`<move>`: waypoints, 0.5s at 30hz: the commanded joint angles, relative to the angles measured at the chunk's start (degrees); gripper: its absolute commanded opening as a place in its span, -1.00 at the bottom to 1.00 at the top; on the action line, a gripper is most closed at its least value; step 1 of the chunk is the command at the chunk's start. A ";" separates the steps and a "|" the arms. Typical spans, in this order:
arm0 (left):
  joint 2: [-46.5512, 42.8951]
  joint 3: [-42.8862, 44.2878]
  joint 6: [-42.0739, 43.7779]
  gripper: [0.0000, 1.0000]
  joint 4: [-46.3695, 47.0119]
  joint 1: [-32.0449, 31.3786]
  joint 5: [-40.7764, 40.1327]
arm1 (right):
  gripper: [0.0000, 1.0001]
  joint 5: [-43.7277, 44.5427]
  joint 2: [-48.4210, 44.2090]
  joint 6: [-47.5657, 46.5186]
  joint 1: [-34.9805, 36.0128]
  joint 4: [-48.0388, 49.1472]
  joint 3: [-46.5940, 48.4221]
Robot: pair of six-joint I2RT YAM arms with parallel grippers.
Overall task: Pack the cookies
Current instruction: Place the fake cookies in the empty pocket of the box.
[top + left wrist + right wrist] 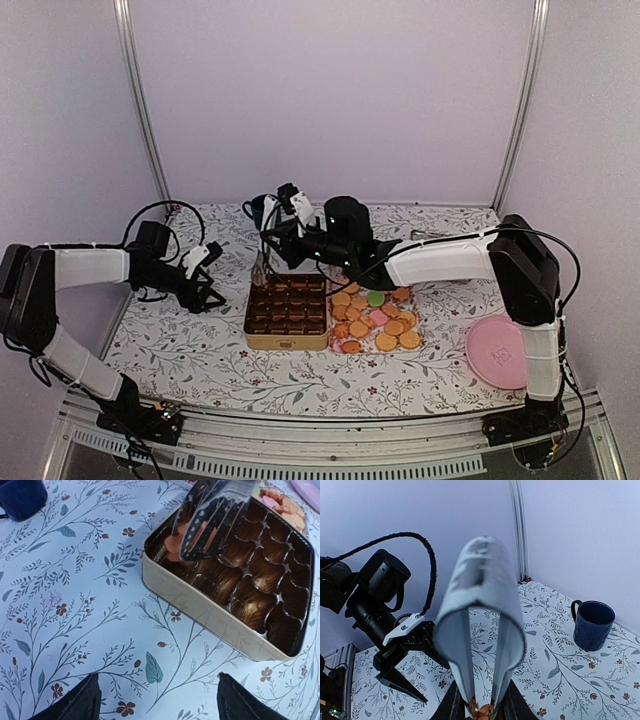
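Floral tablecloth [300, 375]: one tin [287, 342], one mug [592, 625], one plate [497, 352]; left pincer [157, 677] wide, right pincer [482, 700] tight on tongs [480, 605] with one cookie [172, 547].

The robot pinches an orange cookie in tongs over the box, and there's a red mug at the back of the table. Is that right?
Almost. The mug is dark blue, not red, as the right wrist view shows. The rest is right: the right gripper holds the tongs, which pinch an orange cookie over the box.
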 commanded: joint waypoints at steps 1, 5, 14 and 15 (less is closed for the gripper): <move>-0.78 -1.20 -0.72 0.60 -0.41 0.46 1.72 | -0.79 0.53 1.47 -0.73 0.18 3.96 2.37; -1.20 -1.86 -1.32 0.59 0.26 0.48 2.12 | -0.78 0.65 2.07 -1.05 0.25 4.10 2.50; -1.71 -2.24 -1.90 0.62 0.51 0.48 2.55 | -0.36 0.67 2.25 -2.34 0.25 4.45 2.66; -1.76 -2.29 -2.04 0.62 0.64 0.50 2.64 | -0.34 0.80 2.03 -2.66 0.25 4.45 2.71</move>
